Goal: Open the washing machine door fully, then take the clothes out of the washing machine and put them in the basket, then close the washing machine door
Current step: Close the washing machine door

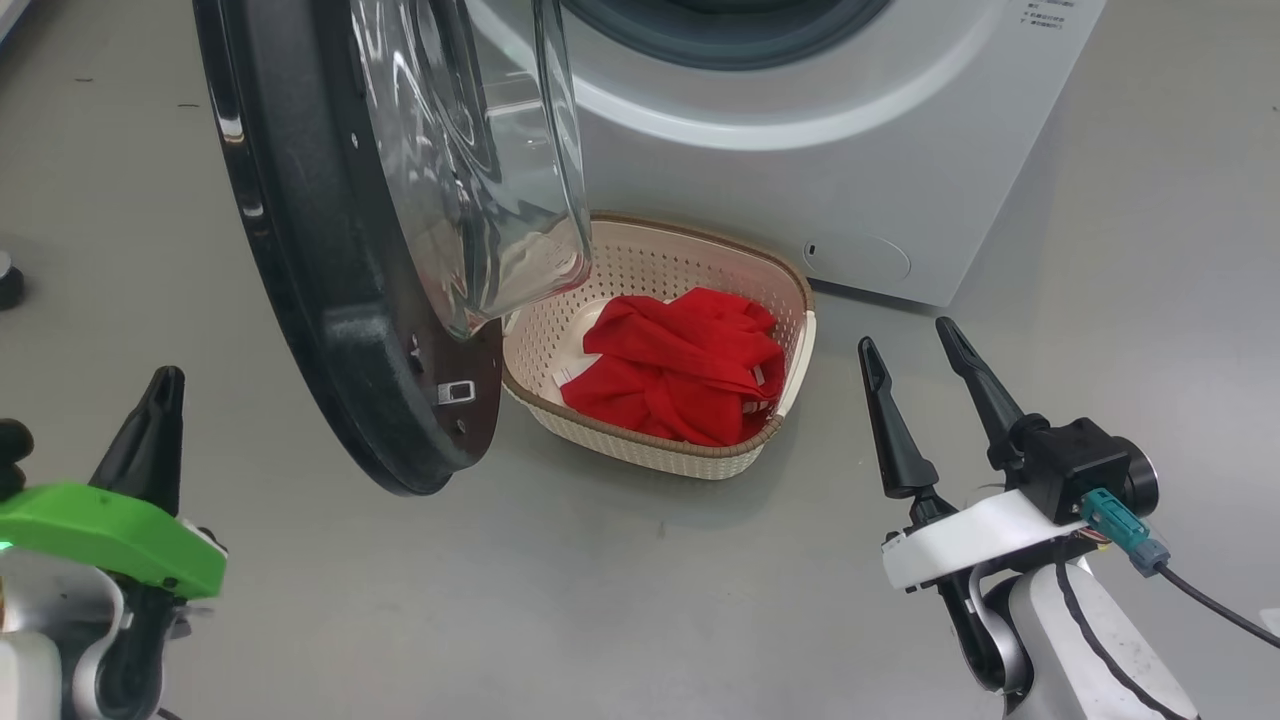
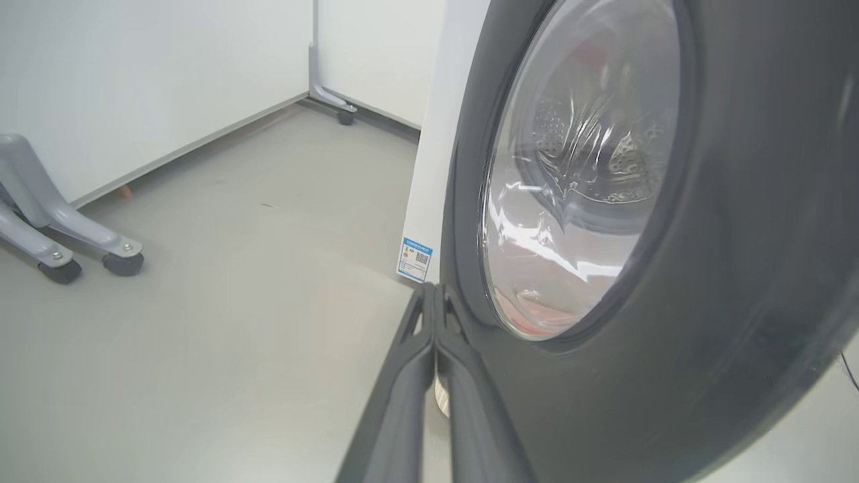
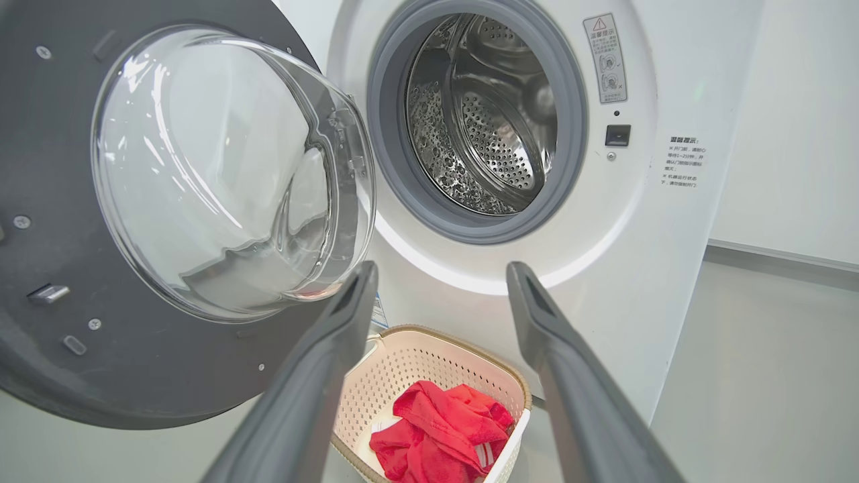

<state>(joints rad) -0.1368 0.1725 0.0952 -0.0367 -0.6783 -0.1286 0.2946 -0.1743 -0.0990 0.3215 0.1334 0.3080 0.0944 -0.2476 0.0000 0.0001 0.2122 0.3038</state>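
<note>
My left end effector [image 2: 435, 290] is clenched beside the washing machine door [image 2: 738, 268], right end effector [image 1: 905, 335] released. The clothes [image 1: 680, 365] lie in the basket [image 1: 650, 262].

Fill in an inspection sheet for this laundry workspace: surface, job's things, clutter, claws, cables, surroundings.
Surface: grey floor, smooth.
Job's things: washing machine door stands open; washing machine with no garments visible in its steel drum; red clothes lie in the basket, which sits on the floor before the machine.
Clutter: nothing seen.
Claws: left claw shut, empty, beside the door's outer rim; right claw open, empty, pointing towards the machine.
Cables: black cable plugged in at the right wrist.
Surroundings: white wall; grey wheeled frame legs.
</note>
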